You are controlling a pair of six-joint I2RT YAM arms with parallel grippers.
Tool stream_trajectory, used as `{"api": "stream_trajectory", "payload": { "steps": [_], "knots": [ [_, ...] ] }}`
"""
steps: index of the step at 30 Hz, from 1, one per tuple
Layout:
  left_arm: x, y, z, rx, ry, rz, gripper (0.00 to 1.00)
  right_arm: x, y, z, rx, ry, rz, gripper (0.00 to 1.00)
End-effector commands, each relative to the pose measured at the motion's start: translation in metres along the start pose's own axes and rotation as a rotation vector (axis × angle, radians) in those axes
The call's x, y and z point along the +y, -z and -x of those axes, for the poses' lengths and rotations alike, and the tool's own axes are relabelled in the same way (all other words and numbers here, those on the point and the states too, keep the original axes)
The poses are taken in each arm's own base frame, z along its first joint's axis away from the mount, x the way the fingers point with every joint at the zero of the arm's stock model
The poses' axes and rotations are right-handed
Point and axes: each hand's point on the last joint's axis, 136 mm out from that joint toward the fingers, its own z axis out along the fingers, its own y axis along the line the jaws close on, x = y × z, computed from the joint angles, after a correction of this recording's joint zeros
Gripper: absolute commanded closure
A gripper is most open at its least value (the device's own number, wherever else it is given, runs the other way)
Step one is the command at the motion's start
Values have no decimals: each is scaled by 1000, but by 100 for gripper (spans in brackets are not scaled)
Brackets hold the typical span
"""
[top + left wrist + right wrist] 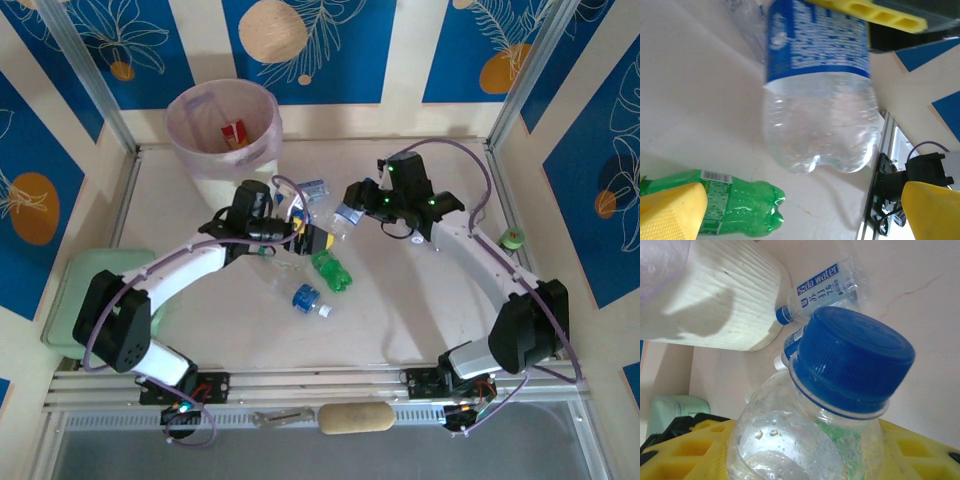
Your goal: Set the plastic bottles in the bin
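Right hand (805, 460): pressed onto a clear bottle (840, 390), with one yellow finger on each side of the body below the blue cap. The bottle is held off the tabletop (420, 300), near the middle of the work area and between the two hands. A blue label wraps its upper body. Its base points toward the left hand.

Left hand (802, 215): fingers spread wide, with nothing between them. It sits just beside the clear bottle, on that bottle's left.

Green bottle (740, 210): lying on its side on the tabletop, close under the left hand. In the left wrist view, one yellow fingertip partly covers it.

Near bottle (308, 298): lying on the tabletop just on the near side of the green bottle. It is clear and blue.

Soda bottle (815, 290): lying on its side beyond the clear bottle, with its blue cap end at the foot of the bin.

Bin (215, 170): standing at the far left of the tabletop, apart from the clear bottle. It has a white wall and a pale bag liner folded over the rim. A red item (233, 133) lies inside.

Tray (65, 290): pale green, at the left edge, partly under the left arm.

Tan roll (355, 418): lying at the near edge, between the two arm bases.
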Motion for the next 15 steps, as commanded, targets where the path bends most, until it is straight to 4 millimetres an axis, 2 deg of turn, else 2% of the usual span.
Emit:
{"api": "stream_trajectory", "payload": {
  "steps": [1,7,11,15],
  "knots": [
    [-18,-7,6,11,-19,-78,0,28,-3,7,-10,50,93,55],
    [-16,-16,7,27,-15,-88,0,51,-9,-2,25,69,158,55],
    [-12,-19,12,16,-25,-71,1,54,-10,-12,65,48,188,55],
    [-11,-22,18,2,-24,-73,9,51,-13,-19,84,37,184,55]
  ]
}}
